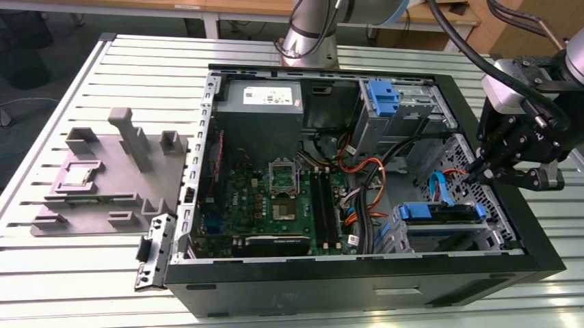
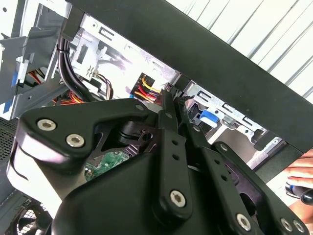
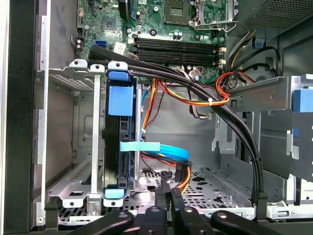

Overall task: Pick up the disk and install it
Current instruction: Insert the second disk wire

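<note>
The disk [image 1: 439, 213] sits in the grey drive cage [image 1: 401, 236] at the near corner of the open computer case, on the exterior view's right, with its blue carrier rail facing up. In the first wrist view the disk [image 3: 120, 142] stands edge-on inside that cage, blue tabs at both ends. My gripper [image 1: 476, 171] hangs just over the case's wall on that side, a short way beyond the cage and apart from the disk. Its black fingers [image 3: 164, 188] are slightly apart with nothing between them, and in the second wrist view the gripper [image 2: 168, 100] points into the case.
Black, orange and blue cables [image 3: 215, 105] cross the space between the cage and the motherboard [image 1: 273, 198]. A grey power supply [image 1: 264, 96] and a blue bracket [image 1: 383, 96] sit at the far side. A grey fixture [image 1: 109, 178] lies left of the case. A hand [image 2: 301, 174] rests outside the case.
</note>
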You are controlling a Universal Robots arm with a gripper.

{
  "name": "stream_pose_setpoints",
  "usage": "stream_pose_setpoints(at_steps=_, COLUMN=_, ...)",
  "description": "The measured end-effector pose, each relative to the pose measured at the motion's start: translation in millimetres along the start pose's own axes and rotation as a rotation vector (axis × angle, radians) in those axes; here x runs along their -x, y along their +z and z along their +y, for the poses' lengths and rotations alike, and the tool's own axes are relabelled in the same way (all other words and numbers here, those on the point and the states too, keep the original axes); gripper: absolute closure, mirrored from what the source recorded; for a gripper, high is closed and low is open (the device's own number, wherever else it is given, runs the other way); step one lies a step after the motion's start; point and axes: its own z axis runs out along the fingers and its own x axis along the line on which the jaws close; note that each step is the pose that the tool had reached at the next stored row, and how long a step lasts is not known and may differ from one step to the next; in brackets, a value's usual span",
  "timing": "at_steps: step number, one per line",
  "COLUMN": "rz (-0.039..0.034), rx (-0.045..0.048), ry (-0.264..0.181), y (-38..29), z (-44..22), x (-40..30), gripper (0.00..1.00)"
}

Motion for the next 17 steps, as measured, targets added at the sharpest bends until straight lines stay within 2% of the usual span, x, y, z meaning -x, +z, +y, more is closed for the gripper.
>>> stream_pose_setpoints(at_steps=1, rz=0.0000, rx=0.0000, ry=0.000, y=0.0, z=0.0, x=0.0, gripper=0.84)
stream_pose_setpoints(at_steps=12, rz=-0.0004, rx=0.0000, ry=0.000, y=0.3, z=0.3, x=-0.6, gripper=0.84)
stream_pose_setpoints(at_steps=17, rz=0.0000, rx=-0.0040, ry=-0.001, y=-0.5, z=6.1, x=-5.1, gripper=0.84)
